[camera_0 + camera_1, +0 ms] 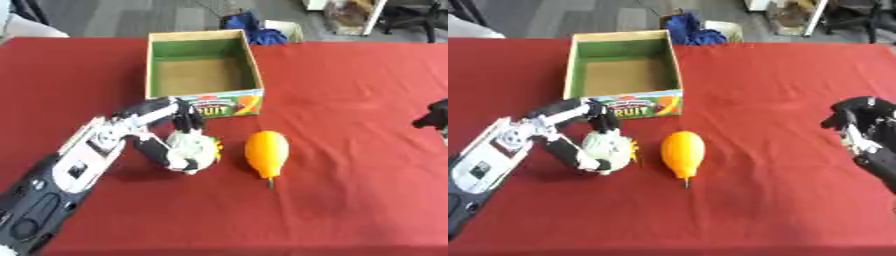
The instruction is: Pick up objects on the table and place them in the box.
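The table (350,90) is covered in red cloth, and an open cardboard box (203,70) sits toward its far side, green on the inside walls with a brown bottom and a printed fruit picture on the near face. Nothing shows inside the box.

The left hand (175,142) reaches in from the lower left, its black and silver arm lying across the cloth. Its fingers and thumb are curled round a pale, roundish object (197,150) with a bit of yellow on its right side; I cannot make out what it is. That object sits low at the table surface, just in front of the box's near left corner, and whether it is lifted or resting I cannot tell.

Just to the right of it, apart from the hand, an orange bulb-shaped object (266,151) lies on the cloth, its thin dark tip pointing toward the near edge.

The right hand (859,125) shows at the right edge of the table, well apart from both objects, its black fingers bent inward and holding nothing.
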Available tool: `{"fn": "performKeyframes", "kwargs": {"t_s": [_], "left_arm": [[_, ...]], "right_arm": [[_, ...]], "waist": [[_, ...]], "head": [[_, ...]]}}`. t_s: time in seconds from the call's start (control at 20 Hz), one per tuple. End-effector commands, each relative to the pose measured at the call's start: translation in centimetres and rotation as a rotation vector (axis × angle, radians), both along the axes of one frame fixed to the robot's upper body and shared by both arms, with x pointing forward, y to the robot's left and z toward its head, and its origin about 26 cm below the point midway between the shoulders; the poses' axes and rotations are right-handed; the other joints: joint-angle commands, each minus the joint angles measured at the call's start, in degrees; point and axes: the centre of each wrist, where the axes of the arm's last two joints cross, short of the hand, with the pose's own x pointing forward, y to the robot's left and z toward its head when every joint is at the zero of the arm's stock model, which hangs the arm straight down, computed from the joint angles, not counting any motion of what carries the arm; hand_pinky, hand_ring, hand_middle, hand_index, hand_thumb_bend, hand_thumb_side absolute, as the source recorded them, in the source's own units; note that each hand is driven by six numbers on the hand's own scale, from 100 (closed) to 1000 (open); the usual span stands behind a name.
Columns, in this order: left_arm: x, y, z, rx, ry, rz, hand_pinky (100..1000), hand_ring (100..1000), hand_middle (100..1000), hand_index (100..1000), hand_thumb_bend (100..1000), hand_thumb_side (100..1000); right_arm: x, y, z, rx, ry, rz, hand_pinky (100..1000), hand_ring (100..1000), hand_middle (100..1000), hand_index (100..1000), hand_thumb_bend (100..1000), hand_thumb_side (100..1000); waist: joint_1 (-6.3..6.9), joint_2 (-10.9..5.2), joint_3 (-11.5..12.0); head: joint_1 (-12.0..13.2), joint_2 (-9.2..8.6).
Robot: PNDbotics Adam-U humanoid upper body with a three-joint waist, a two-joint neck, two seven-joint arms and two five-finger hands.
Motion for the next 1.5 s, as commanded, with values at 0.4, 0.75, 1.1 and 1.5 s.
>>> {"fn": "performKeyframes", "kwargs": {"t_s": [0.4,0.75,1.1,1.5], "left_arm": [[0.9,0.5,-1.2,0.148,-0.089,0.023,564,497,508,653,428,117],[0.7,0.9,1.0,0.055,-0.223,0.126,381,278,274,436,117,134],[0.1,1.2,8.9,-0.046,-0.443,0.149,400,289,283,445,137,120],[5.3,1.3,10.6,0.032,-0.491,0.241,441,311,303,461,195,115]], "right_arm": [[0.0,-0.1,0.8,-0.006,-0.025,0.007,654,557,487,639,100,310],[0.0,-0.2,0.8,-0.004,-0.025,0.003,653,557,487,639,100,309],[0.0,-0.2,0.7,-0.008,-0.021,0.005,653,557,487,639,100,308],[0.1,0.1,0.8,-0.007,-0.021,0.023,654,557,487,639,100,308]], "waist": [[-0.11,-0.72,-0.1],[-0.14,-0.76,0.0],[0.01,-1.1,0.0],[-0.25,-1.06,-1.4]], "head": [[0.0,-0.45],[-0.2,-0.53],[-0.2,-0.55],[0.7,-0.85]]}}
